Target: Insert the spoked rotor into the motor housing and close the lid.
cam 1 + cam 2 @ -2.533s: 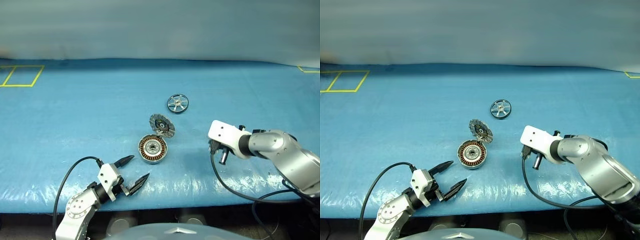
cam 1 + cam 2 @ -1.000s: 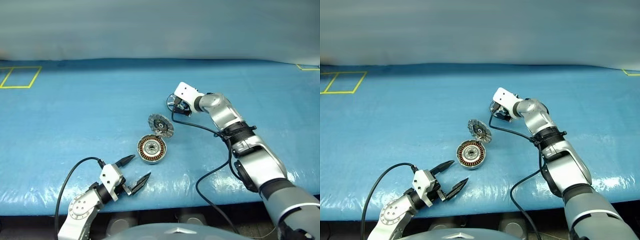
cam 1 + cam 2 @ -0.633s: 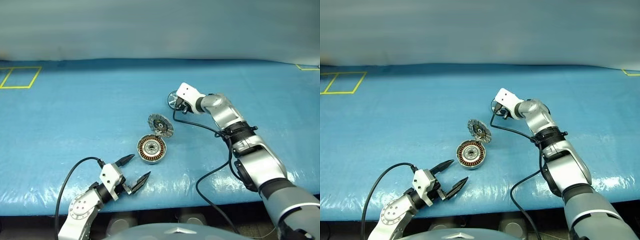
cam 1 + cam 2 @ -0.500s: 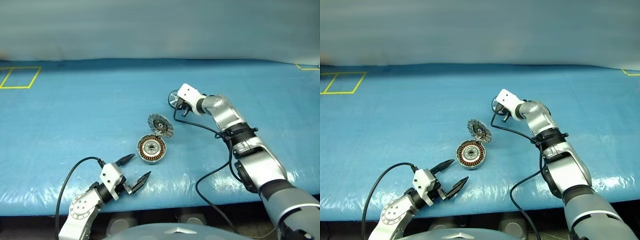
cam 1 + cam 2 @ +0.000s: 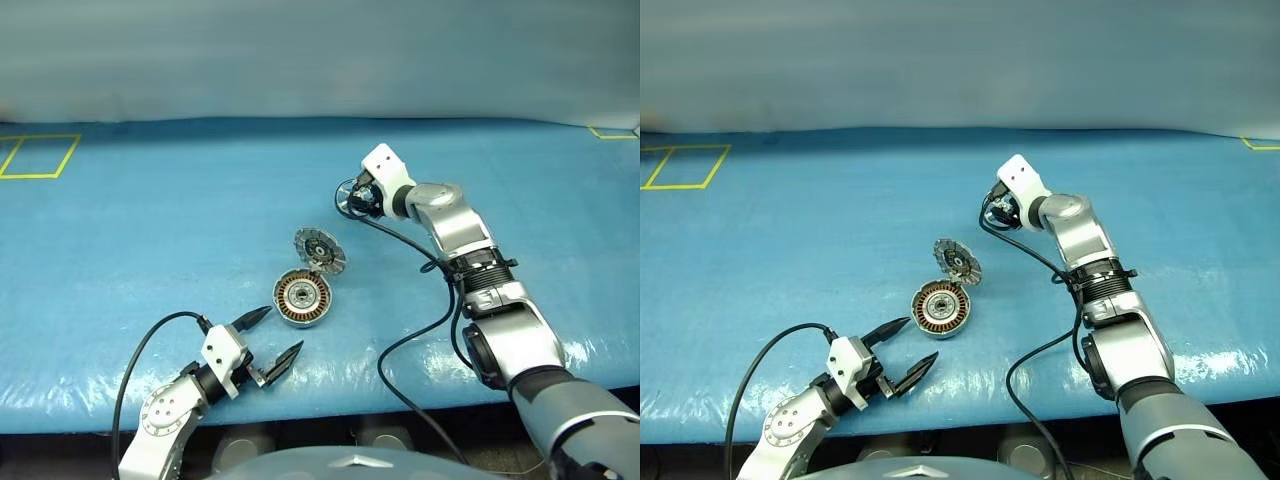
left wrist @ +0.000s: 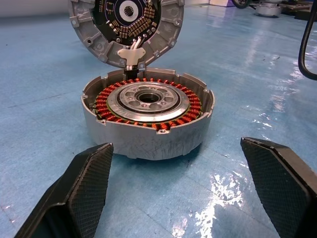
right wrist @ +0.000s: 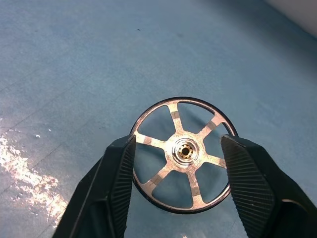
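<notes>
While the rotor (image 7: 184,154) sits between our right gripper's (image 7: 179,193) two fingers, they are still opening around it, one on each side, so we have no grasp on the wheel yet. Its six spokes and hub face the wrist camera, and blue shows through the gaps. Whether the rim touches the table or hangs just above it, we cannot tell. From the head, the rotor (image 5: 352,198) is a small ring at the tip of our outstretched right arm, beyond the housing and off to the right of it, with open blue surface all round.

Nearer to us stands the housing (image 5: 303,297), upright, its copper winding ring and silver centre bearing bare to view. The lid (image 5: 320,250) stands raised on the housing's far rim, dark patterned face tilted towards us, so the cup's mouth is clear from above and from our side. A strip of bare surface lies between lid and rotor.

Our left gripper (image 5: 268,339) hovers low near the table's front edge, close to the housing, jaws spread wide and holding nothing; in its wrist view the housing (image 6: 147,118) fills the gap between the fingers (image 6: 81,191).

The blue table (image 5: 150,240) runs wide and bare to both sides, with yellow tape (image 5: 40,155) in the far left corner.
</notes>
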{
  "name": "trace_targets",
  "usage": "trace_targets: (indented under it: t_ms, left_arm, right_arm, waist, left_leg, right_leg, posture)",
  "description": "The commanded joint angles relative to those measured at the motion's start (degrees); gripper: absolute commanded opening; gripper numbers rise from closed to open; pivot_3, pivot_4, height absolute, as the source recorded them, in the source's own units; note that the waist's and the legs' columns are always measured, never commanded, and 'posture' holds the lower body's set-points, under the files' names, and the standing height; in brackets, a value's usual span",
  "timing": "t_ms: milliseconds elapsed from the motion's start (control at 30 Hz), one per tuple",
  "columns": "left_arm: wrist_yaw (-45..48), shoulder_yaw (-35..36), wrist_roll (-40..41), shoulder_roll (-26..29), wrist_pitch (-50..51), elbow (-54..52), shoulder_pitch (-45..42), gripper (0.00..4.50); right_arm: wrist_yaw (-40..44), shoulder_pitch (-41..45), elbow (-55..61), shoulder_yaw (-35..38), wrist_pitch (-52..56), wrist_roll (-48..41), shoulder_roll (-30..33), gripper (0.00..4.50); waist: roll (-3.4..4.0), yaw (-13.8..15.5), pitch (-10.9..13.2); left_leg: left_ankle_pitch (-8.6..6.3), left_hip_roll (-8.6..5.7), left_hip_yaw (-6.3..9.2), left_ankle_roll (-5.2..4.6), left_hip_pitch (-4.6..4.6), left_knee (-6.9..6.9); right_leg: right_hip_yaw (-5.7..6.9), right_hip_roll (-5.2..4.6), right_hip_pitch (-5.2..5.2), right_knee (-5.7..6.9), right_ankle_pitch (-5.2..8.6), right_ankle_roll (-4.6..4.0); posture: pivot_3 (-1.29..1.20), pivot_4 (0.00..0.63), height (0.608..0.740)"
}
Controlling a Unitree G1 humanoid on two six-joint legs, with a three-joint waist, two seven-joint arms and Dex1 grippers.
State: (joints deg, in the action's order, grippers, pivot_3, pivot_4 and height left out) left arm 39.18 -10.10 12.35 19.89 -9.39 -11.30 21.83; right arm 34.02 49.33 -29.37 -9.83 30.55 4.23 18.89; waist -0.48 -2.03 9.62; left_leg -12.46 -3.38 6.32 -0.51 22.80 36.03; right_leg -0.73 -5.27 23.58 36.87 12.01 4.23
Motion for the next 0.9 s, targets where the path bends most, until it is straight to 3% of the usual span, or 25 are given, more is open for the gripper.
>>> trace_targets:
  t_ms: [33, 367, 900]
  left_arm:
    - [0.4, -0.4, 0.1, 0.1, -1.0, -0.2, -0.1, 4.50]
    - [0.3, 0.0, 0.2, 0.4, -0.9, -0.5, 0.3, 4.50]
    - [0.0, -0.2, 0.3, 0.2, -0.9, -0.8, 0.6, 4.50]
  right_arm:
    - [-4.2, 1.9, 0.2, 1.8, 1.9, 0.2, -1.3, 2.90]
    - [-12.1, 1.4, -3.4, 5.7, 3.9, -1.9, -5.3, 2.90]
    - [-12.5, -0.2, -4.6, 5.1, 4.4, -2.8, -6.7, 2.90]
  waist:
    - [0.00, 0.0, 0.0]
    - [0.01, -0.1, 0.0]
    - [0.04, -0.1, 0.0]
  left_leg:
    - [0.00, 0.00, -0.01, 0.00, 0.00, 0.00]
    - [0.00, -0.01, -0.04, 0.00, 0.01, -0.02]
    - [0.00, -0.02, -0.06, 0.00, -0.01, -0.02]
  right_leg:
    - [-0.01, 0.00, 0.01, 0.00, 0.00, 0.00]
    - [-0.03, 0.00, 0.04, 0.01, -0.01, 0.00]
    - [-0.03, 0.05, 0.03, 0.02, -0.02, 0.00]
  posture:
    - [0.00, 0.150, 0.740]
    - [0.00, 0.150, 0.740]
    - [0.00, 0.150, 0.740]
